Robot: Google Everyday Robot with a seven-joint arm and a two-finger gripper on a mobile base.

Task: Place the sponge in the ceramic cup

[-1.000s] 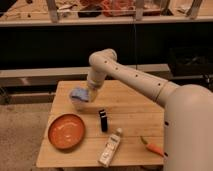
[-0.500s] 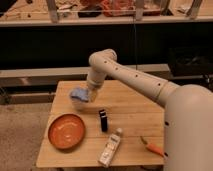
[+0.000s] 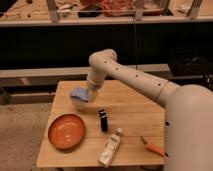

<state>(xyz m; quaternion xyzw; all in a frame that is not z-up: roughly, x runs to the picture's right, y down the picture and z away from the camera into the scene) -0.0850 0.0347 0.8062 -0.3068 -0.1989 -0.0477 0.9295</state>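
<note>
A blue sponge (image 3: 77,93) sits at the left part of the wooden table (image 3: 135,112), right at the tip of my gripper (image 3: 85,95). Just under the sponge a pale rounded shape shows, which looks like the ceramic cup (image 3: 80,104). The sponge hides most of it. I cannot tell whether the sponge rests in the cup or hangs just above it. My white arm (image 3: 130,75) reaches in from the right and bends down to this spot.
An orange plate (image 3: 66,131) lies at the front left. A small black upright object (image 3: 103,120) stands mid-table, a white bottle (image 3: 111,147) lies near the front edge, and a carrot (image 3: 152,147) lies at the front right. Dark shelving runs behind the table.
</note>
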